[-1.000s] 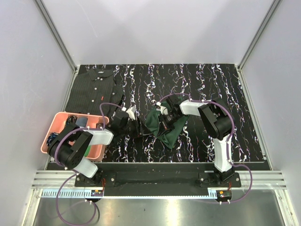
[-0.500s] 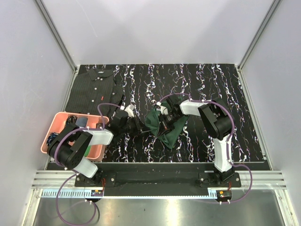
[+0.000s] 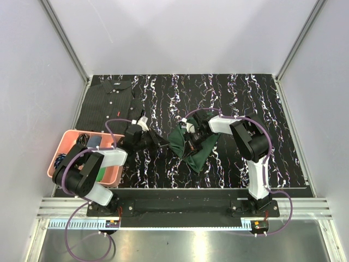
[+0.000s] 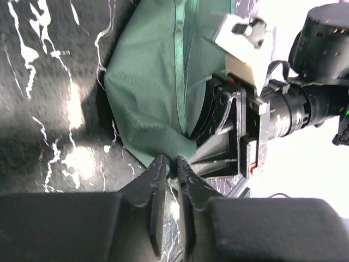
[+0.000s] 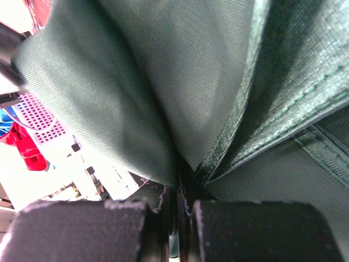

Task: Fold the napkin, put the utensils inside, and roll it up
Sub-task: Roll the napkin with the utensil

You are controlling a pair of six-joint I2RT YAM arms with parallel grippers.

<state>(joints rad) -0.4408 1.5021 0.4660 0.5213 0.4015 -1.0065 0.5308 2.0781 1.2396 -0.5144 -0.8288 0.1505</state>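
Note:
The dark green napkin [image 3: 199,153] lies bunched at the middle of the table, held between both arms. My left gripper [image 3: 162,142] is shut on its left corner; in the left wrist view the fingertips [image 4: 170,162] pinch the tip of the cloth [image 4: 152,93]. My right gripper [image 3: 188,141] is shut on the napkin's front-left edge. In the right wrist view its jaws [image 5: 179,188] clamp folds and a hemmed edge of the cloth [image 5: 163,71], which fills the view. I cannot make out the utensils in any view.
A dark pinstriped shirt [image 3: 109,103] lies at the table's back left. A pink tray [image 3: 65,143] with several small items sits at the left edge beside my left arm. The black marbled table [image 3: 240,103] stretches bare behind and right of the napkin.
My left gripper has shut on the napkin's left corner and drawn back a little to the left, stretching that corner out. The right gripper has held still, shut on the cloth.

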